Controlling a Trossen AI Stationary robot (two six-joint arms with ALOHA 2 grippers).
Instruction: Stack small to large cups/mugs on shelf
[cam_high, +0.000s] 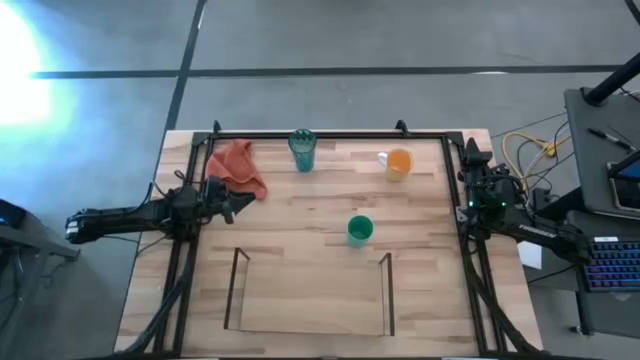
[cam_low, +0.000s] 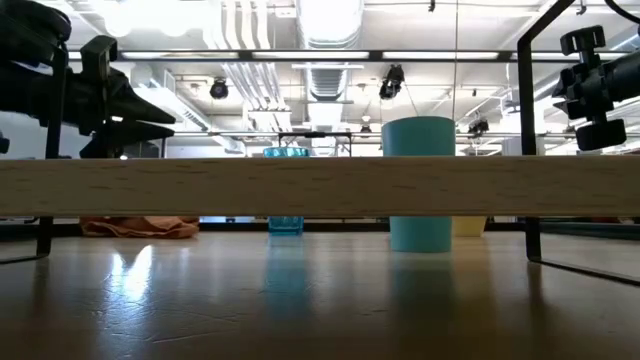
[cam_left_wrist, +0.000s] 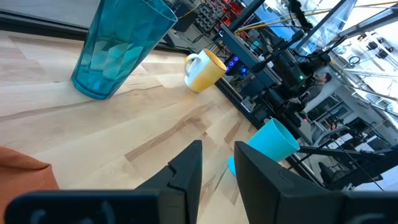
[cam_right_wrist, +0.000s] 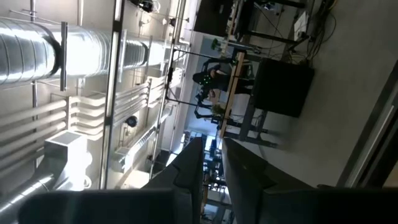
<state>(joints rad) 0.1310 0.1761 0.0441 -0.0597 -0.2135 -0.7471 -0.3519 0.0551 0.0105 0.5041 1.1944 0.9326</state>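
The small green cup (cam_high: 360, 230) stands upright on the table's middle, just beyond the shelf tray (cam_high: 238, 290), which lies at the near edge. The ribbed teal tumbler (cam_high: 302, 150) and the orange mug with a white handle (cam_high: 398, 163) stand upright near the far edge. My left gripper (cam_high: 235, 203) hovers at the table's left, next to the red-orange cloth (cam_high: 238, 168), open by a narrow gap and empty; its wrist view shows the tumbler (cam_left_wrist: 118, 46), mug (cam_left_wrist: 205, 68) and cup (cam_left_wrist: 270, 143) ahead. My right gripper (cam_high: 470, 190) waits at the right edge, narrowly open and empty.
A black metal frame (cam_high: 330, 135) runs round the table's far, left and right sides. The cloth lies crumpled at the far left. Bare wood lies between the cups and the tray. Cables and a keyboard (cam_high: 610, 265) lie off the table's right.
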